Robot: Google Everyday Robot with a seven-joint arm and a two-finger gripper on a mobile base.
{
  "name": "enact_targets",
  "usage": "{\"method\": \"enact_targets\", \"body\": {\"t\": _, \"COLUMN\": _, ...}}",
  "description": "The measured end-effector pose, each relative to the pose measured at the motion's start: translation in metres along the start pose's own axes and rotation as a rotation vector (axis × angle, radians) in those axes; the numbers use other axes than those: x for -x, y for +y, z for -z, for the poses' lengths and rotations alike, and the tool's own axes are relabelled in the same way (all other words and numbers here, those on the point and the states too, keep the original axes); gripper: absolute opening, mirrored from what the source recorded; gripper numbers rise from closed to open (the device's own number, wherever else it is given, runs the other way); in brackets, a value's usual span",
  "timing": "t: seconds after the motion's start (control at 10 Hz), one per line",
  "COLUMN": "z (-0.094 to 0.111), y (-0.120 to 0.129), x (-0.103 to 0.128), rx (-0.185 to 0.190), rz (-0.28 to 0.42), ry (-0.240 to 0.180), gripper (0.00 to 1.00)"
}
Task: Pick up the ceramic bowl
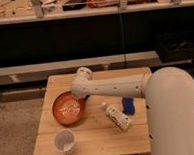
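at the rim of the ceramic bowl [67,108] sits the gripper [83,97]; spread or closed, cannot tell.

Readable text: none anywhere in view.
Bottle [118,116]: print on its side too blurred to read.
Gripper [83,97]: at the ceramic bowl [67,108] rim; no markings legible.

On table [100,138]: bowl [67,108] left-centre, cup [65,141] in front of it nr front edge, bottle [118,117] to bowl's right. Gripper [82,98] at bowl's right rim.
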Motion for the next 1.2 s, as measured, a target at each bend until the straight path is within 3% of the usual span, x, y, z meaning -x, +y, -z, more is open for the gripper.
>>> {"method": "enact_targets", "body": {"t": 1.2, "z": 0.0014, "y": -0.0012, "x": -0.0040, "rx": -0.006, "rz": 0.059, "ry": 0.008, "gripper": 0.02}}
